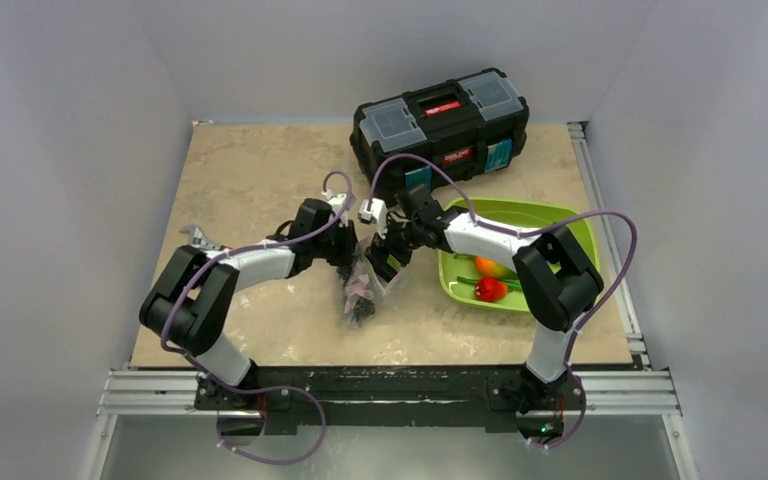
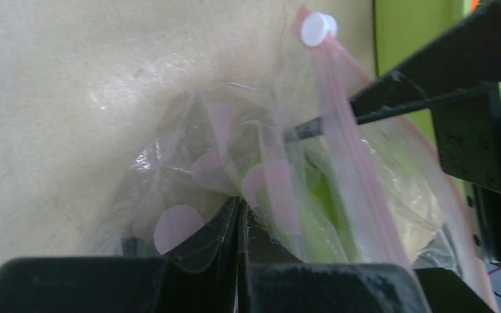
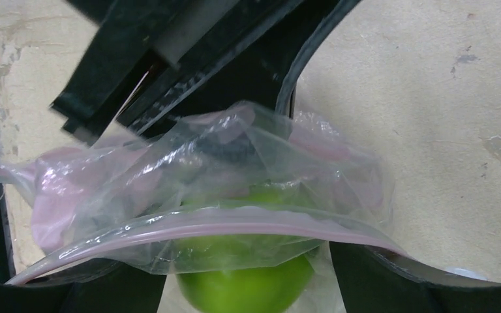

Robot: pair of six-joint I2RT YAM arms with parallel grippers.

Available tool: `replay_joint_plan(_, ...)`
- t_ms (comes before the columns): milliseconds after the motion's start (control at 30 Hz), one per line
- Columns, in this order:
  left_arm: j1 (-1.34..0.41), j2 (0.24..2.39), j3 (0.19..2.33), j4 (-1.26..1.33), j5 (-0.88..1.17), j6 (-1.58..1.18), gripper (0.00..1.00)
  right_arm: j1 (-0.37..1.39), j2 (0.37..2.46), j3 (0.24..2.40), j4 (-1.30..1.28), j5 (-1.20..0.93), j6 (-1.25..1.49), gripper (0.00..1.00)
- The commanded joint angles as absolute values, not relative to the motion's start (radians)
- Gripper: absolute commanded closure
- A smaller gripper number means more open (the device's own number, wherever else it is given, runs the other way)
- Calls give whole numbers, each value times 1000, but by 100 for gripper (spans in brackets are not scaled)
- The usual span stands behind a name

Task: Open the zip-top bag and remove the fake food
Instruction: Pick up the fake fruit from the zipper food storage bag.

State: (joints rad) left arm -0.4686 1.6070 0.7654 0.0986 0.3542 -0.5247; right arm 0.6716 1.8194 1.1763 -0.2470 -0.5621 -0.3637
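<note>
Top external view has both arms meeting over the bag [image 1: 365,292], which stands crumpled at mid-table, just left of the green tray [image 1: 560,216]. An orange [image 1: 488,266] and a red pepper [image 1: 490,289] lie in that tray, so the unloading looks partly done.

The left gripper [image 1: 346,262] is clenched. Its wrist view shows the fingers [image 2: 205,242] pressed together on a fold of clear film near the mouth, with the pink zip strip [image 2: 346,150] and its white slider [image 2: 318,28] running up past them. That pinch likely serves as an anchor, holding one lip up and steady so the mouth gapes for the other arm.

The right gripper [image 1: 392,252] reaches in from the tray side with its jaws spread wide. In its wrist view the zip strip crosses between the two fingers. A green apple [image 3: 244,287] sits low between them, its top behind the film and its lower part bare below the strip. Neither finger seems to press the apple, so the gripper reads as released, not grasping. Darker pieces show deeper in the bag, too blurred to name.

The wide spread suits straddling the apple. The next move would probably be to close on it and lift it toward the tray, taking care not to catch the film along with it.
</note>
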Motion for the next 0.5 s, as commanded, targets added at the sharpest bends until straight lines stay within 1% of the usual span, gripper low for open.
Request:
replay_joint_plan(0, -501, 1622, 741, 233, 443, -578, 99, 697, 1854, 1215, -222, -488, -352, 13)
replay_joint_plan(167, -500, 1613, 718, 230, 414, -584, 99, 706, 1888, 1230, -260, -385, -369, 13)
replay_joint_plan(333, -484, 1583, 687, 209, 369, -582, 99, 706, 1867, 1213, -288, -334, -409, 14)
replay_joint_plan(367, -479, 1576, 683, 204, 362, -583, 98, 706, 1861, 1209, -294, -325, -416, 16)
replay_joint_plan(400, -475, 1560, 676, 200, 357, -583, 98, 706, 1858, 1210, -301, -324, -423, 20)
replay_joint_plan(467, -471, 1531, 668, 195, 350, -580, 95, 706, 1860, 1216, -317, -329, -435, 32)
